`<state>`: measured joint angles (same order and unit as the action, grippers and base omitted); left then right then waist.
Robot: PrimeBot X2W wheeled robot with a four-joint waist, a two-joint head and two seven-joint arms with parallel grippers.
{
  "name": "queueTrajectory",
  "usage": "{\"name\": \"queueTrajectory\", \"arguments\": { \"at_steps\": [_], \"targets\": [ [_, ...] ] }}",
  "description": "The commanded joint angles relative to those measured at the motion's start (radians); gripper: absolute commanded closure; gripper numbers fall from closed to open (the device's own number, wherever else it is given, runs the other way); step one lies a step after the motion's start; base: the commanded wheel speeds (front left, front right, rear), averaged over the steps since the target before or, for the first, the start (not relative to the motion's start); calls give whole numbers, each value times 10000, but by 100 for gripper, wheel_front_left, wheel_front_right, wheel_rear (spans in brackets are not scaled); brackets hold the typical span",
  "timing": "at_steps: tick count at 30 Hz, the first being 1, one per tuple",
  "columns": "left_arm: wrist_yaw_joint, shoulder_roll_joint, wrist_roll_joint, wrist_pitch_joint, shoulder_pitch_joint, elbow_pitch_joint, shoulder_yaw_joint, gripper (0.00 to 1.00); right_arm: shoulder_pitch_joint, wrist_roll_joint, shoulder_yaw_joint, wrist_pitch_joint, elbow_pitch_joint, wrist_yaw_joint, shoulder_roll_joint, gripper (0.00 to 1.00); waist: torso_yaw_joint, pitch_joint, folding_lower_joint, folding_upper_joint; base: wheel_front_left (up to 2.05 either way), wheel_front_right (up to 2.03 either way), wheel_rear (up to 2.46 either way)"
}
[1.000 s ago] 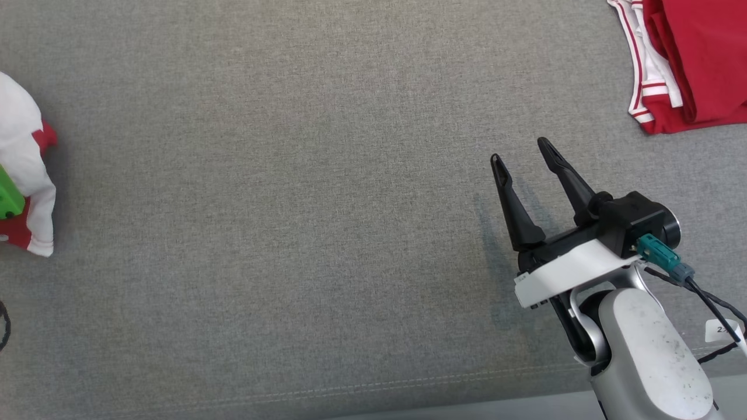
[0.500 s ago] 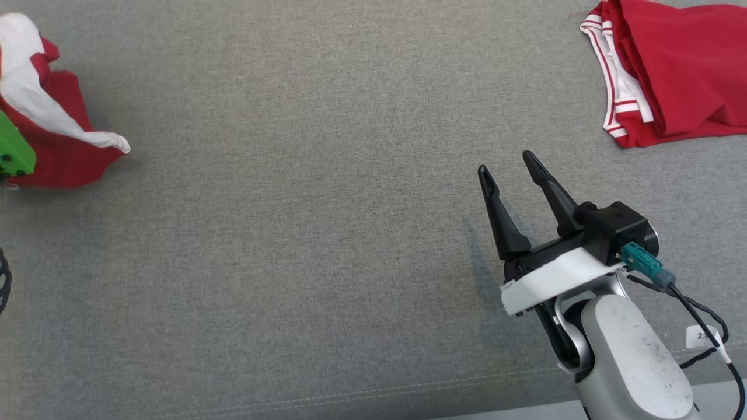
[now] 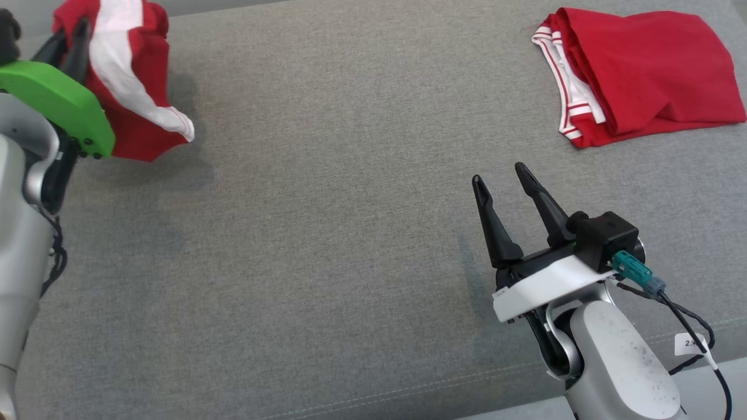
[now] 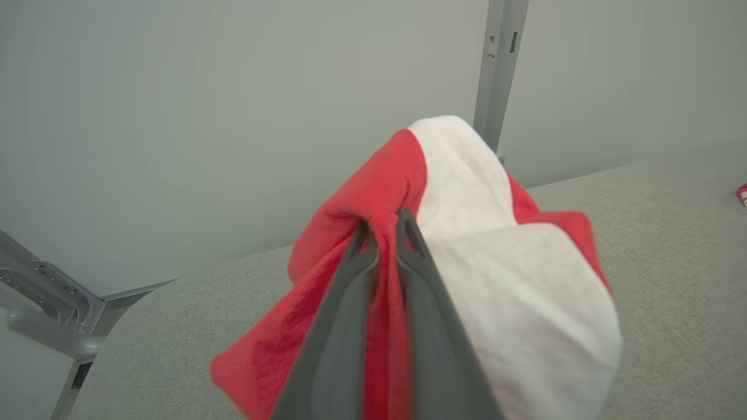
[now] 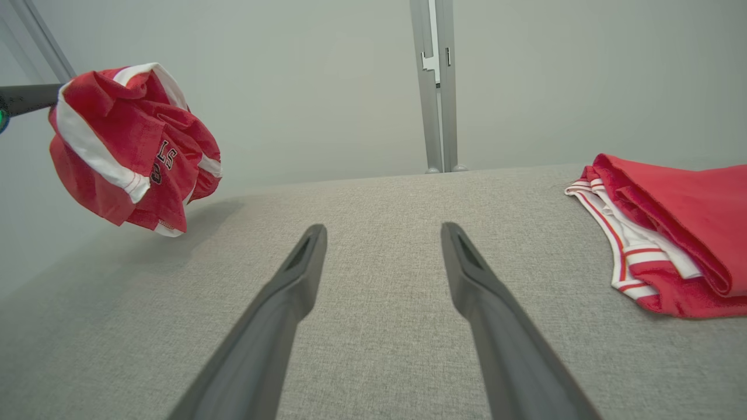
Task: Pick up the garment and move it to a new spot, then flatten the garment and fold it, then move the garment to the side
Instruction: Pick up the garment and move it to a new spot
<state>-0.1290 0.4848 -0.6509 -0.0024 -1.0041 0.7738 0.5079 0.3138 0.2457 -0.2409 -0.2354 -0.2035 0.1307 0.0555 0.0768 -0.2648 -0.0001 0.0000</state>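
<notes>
Showing in dark block characters on a red fold of the bunched garment [image 5: 134, 146], seen from the right wrist view: slanted letters, reading as "LS", with part of another dark mark beside them, anything further being lost in the creases. Hanging on the black cable [image 3: 722, 382] at the lower right of the head view: a small white tag [image 3: 691, 344] carrying a dark "2" plus a second mark too small for reading. Sitting at the corner of the white plate [image 3: 548, 284]: a tiny label [image 3: 503, 290], print too small for reading.
</notes>
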Motion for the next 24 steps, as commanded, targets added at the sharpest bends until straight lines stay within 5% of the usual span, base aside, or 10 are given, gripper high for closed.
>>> {"name": "queueTrajectory", "arguments": {
  "at_steps": [1,15,24],
  "targets": [
    [-18,-131,-112,-31,234,-236,168,100,62,104,-7,-87,-60,0,3,0,277,195,1,0,0,0,0],
    [-19,-637,242,394,979,-2729,2254,100,-42,336,-52,-268,-327,0,-39,0,1468,387,1,0,0,0,0],
    [-19,-1139,514,393,1644,-3326,3655,100,-262,376,85,-298,-377,0,-40,0,1226,533,1,0,0,0,0]
  ]
}}
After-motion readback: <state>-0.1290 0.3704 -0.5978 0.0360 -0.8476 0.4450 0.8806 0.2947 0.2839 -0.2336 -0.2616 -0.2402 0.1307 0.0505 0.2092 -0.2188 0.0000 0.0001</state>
